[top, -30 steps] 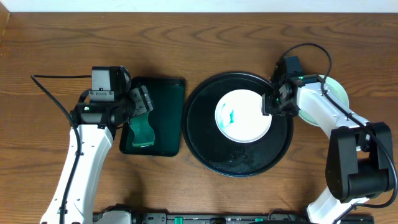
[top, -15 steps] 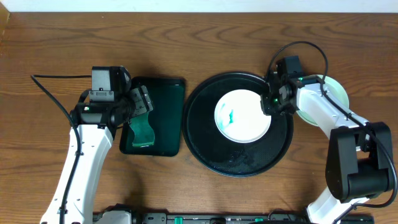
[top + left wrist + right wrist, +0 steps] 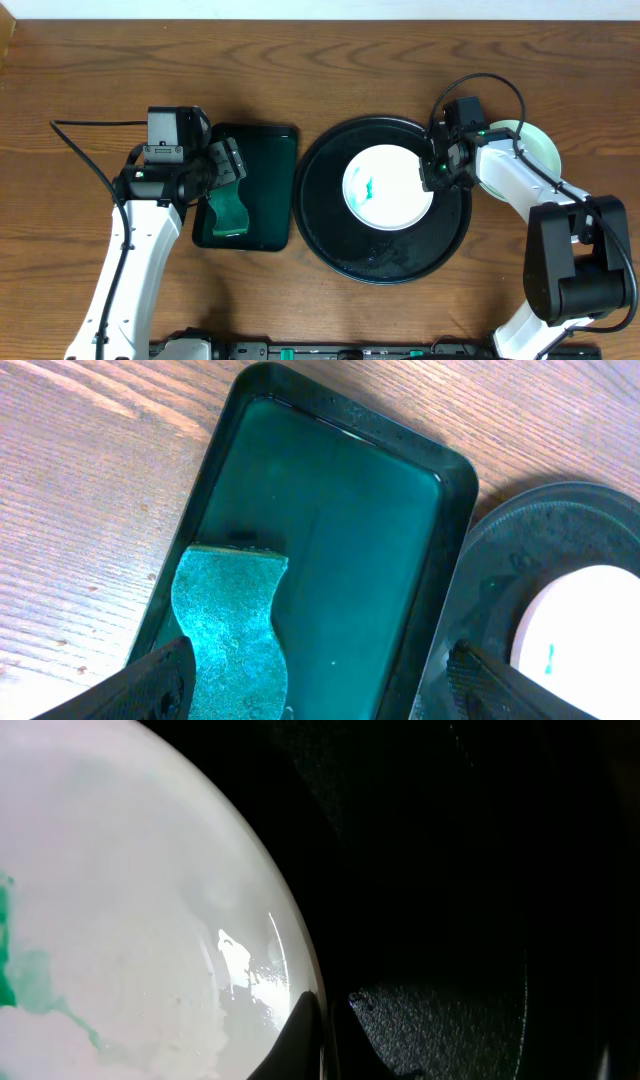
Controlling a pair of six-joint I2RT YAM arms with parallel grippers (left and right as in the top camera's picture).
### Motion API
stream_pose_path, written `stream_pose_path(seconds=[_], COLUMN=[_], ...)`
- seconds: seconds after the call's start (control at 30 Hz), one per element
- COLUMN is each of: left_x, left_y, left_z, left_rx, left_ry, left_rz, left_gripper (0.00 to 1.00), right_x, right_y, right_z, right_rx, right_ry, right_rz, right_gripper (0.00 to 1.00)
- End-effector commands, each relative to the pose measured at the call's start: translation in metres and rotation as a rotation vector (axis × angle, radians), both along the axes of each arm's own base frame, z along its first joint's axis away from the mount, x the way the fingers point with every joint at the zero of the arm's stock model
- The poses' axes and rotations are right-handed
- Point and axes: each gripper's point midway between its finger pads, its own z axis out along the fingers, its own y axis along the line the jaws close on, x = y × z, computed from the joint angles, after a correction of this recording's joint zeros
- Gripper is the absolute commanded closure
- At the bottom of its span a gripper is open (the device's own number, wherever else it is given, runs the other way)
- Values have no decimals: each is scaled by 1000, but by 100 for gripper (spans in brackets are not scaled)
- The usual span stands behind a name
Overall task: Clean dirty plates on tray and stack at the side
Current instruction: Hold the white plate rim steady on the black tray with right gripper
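Note:
A white plate (image 3: 388,187) with a green smear (image 3: 368,187) lies on the round black tray (image 3: 330,245). My right gripper (image 3: 432,170) is shut on the plate's right rim. In the right wrist view one finger lies over the plate (image 3: 130,900) and the other sits outside the rim, at the gripper (image 3: 330,1030), above the tray (image 3: 450,870). A mint-green plate (image 3: 540,148) rests on the table right of the tray, partly under my right arm. My left gripper (image 3: 228,165) (image 3: 320,685) hangs open over a green sponge (image 3: 230,620).
The sponge (image 3: 232,210) lies in a small rectangular dark green tray (image 3: 270,140) (image 3: 340,510) just left of the black tray (image 3: 510,560). Wet smears mark the black tray's near side. Bare wooden table surrounds everything.
My right gripper has closed onto the white plate's right rim and the plate has shifted slightly left. The left arm has not moved.

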Motion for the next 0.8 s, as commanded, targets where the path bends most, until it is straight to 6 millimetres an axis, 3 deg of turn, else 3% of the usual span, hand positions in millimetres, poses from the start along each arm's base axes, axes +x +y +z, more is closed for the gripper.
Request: stream_pose_path(seconds=[0.0,0.27,0.37,0.53,0.77], left_x=[4,4,4,4,4], left_y=[0,0,0,0,0], left_z=[8,8,8,8,8], left_rx=[0,0,0,0,0], left_ry=[-21,-21,-21,-21,-21], left_rz=[-3,-3,-3,-3,-3], left_gripper=[19,19,19,19,19], right_x=[-9,-19,-17,-11,-5], right_y=[6,7,7,8,9], right_z=[-4,-4,-3,0,1], right_rx=[3,23,28,32,37], right_ry=[40,91,84,62,41], right_rz=[-35,-62,-63,-62,-62], right_gripper=[99,99,99,88,89])
